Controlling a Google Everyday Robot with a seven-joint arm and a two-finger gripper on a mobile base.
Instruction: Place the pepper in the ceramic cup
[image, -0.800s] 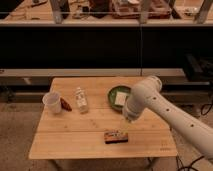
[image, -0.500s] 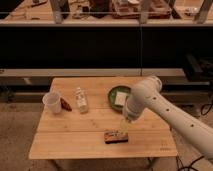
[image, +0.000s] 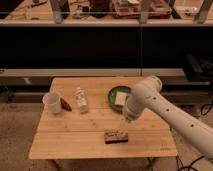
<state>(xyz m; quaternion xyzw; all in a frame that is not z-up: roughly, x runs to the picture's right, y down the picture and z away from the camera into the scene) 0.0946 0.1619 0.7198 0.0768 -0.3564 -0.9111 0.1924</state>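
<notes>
Toward the front edge of the tabletop (image: 75, 150), a little right of its middle, the gripper (image: 124, 131) hangs at the right end of a flat brown block (image: 115, 136). Whether it is touching the block or is somewhere above it I cannot tell. Over the last moment it has stayed still at this spot, and the arm's pale elbow has not moved either. Whether the gripper is open or closed I cannot tell; nothing can be seen carried in it.

For the task this position looks misplaced: the block is not the thing wanted, so I judge the pick has not begun. The arm would have to travel across the table.

Farther back, near the left edge as the camera sees it and toward the far-left corner, lies the pepper (image: 66, 105). It is small and dark, lying on the wood just beside the ceramic cup (image: 52, 102), which stands upright and apart from the gripper. The pepper sits well apart from the gripper, diagonally off to the back and left, with a small clear bottle (image: 80, 99) standing between. A green plate (image: 112, 93) rests near the far edge, behind the arm.
</notes>
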